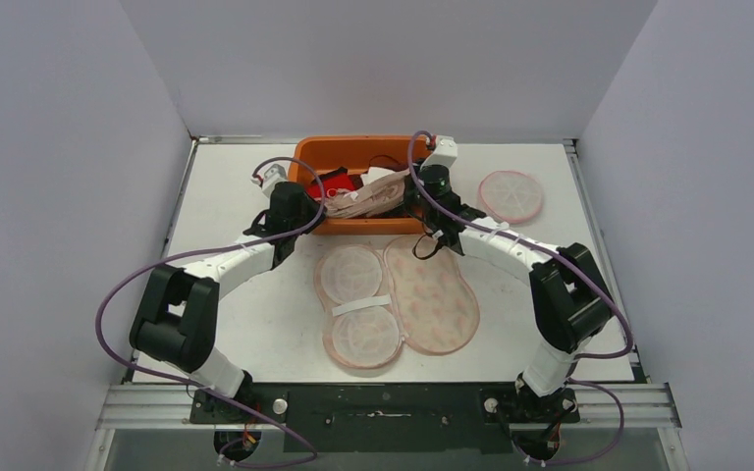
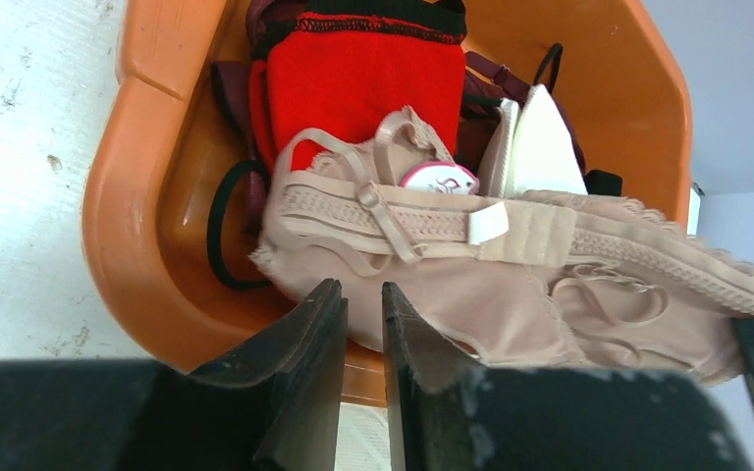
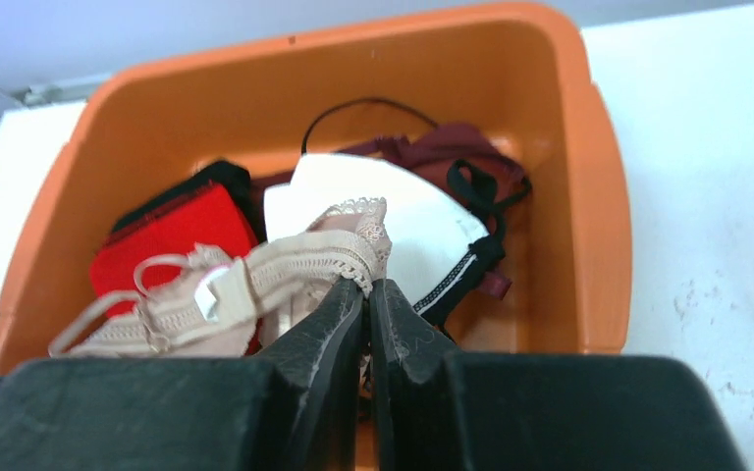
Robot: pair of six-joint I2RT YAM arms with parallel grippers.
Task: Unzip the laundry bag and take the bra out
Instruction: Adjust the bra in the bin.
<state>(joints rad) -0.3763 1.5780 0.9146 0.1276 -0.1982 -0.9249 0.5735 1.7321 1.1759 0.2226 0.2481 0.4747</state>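
The bra [image 2: 511, 294], beige with lace edges, is held up at one end in an orange bin [image 2: 128, 196]. It is stretched sideways across the other clothes inside. The right fingers [image 3: 329, 324] are pressed together and pinch the lace edge at one end of the bra, above the inside of the bin. The left fingers [image 2: 319, 334] sit at the bin's near left side with only a narrow slit between them. The orange rim shows through that slit. The bra's lower hem rests against the outer side of one finger, and beige cloth shows between the two.

Under and behind the bra in the bin are a red cloth [image 2: 363, 83], a white pad [image 2: 540, 147], a dark maroon garment [image 3: 452, 147] and a black band [image 2: 218, 226] curled against the bin wall.

The laundry bag [image 1: 432, 299] lies opened flat on the table [image 1: 255, 314], just in front of the bin and between the two arms, its two round halves on the left. A separate round mesh disc [image 1: 511, 196] lies on the table to the right of the bin, beyond the right arm.
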